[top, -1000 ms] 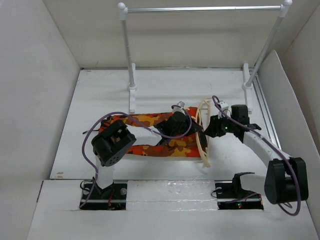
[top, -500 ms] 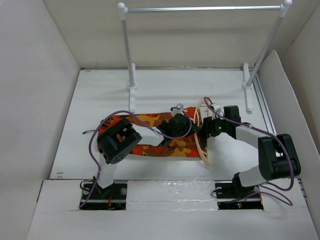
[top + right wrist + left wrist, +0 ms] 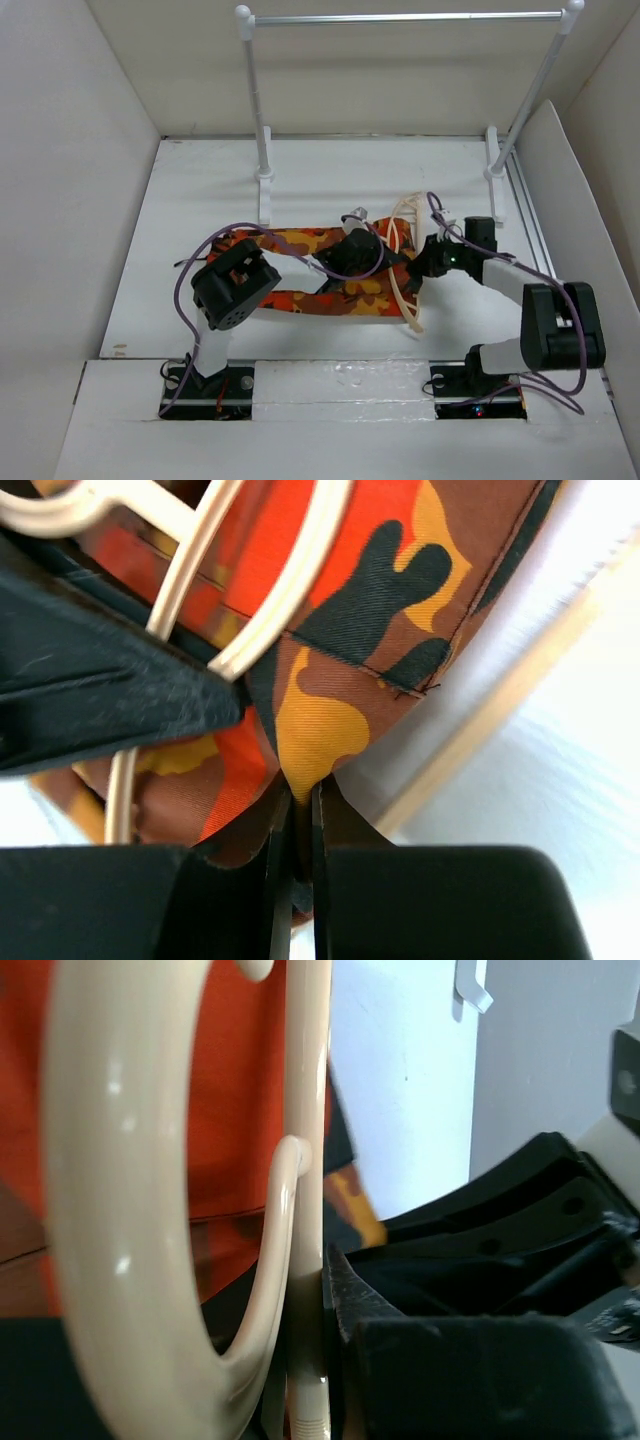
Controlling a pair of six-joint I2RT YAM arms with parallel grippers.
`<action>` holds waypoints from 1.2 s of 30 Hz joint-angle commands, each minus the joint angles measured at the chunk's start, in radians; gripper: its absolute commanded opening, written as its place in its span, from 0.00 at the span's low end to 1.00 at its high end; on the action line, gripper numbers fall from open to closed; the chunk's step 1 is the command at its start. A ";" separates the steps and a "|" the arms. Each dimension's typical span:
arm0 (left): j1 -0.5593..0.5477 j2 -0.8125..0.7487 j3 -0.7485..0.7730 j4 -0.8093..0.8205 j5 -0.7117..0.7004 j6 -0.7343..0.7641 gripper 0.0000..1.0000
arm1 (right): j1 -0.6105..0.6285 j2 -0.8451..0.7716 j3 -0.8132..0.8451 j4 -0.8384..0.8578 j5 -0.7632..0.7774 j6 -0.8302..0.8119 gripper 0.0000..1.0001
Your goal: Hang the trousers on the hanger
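The trousers [image 3: 350,297] lie with their long axis 9 to 3 o'clock in the top view, the hanger [image 3: 408,300] crossing their 3 o'clock end. From 3 o'clock the right gripper [image 3: 297,820] is pinched tight on the cloth's edge beside the hanger; the left gripper [image 3: 385,257] meets the hanger from 9 o'clock, its grip impossible to tell

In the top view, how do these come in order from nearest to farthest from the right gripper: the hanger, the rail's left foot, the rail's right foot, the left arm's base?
Measured from the right gripper:
1. hanger, just beside the fingertips.
2. rail's right foot, farther back, to the right.
3. rail's left foot, back left.
4. left arm's base, near left edge.
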 commanded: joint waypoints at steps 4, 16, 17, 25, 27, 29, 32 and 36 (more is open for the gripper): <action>0.007 -0.085 -0.043 -0.140 -0.067 0.110 0.00 | -0.143 -0.208 0.065 -0.028 -0.046 0.099 0.00; 0.028 -0.135 -0.138 -0.220 -0.038 0.192 0.00 | -0.250 -0.158 0.094 0.206 0.024 0.371 0.00; 0.040 -0.143 -0.138 -0.226 -0.040 0.195 0.00 | -0.263 -0.152 0.126 0.173 0.034 0.334 0.00; 0.088 -0.255 -0.185 -0.335 -0.101 0.342 0.00 | -0.413 -0.135 0.192 -0.072 0.144 0.163 0.00; 0.088 -0.276 -0.193 -0.364 -0.116 0.368 0.00 | -0.413 -0.081 0.219 -0.068 0.152 0.153 0.00; 0.088 -0.298 -0.198 -0.376 -0.113 0.405 0.00 | -0.413 -0.048 0.239 -0.048 0.150 0.154 0.00; 0.088 -0.301 -0.196 -0.387 -0.098 0.451 0.00 | -0.413 0.024 0.305 -0.052 0.159 0.127 0.00; 0.088 -0.241 -0.164 -0.391 -0.044 0.473 0.00 | -0.389 0.113 0.409 -0.132 0.144 0.078 0.26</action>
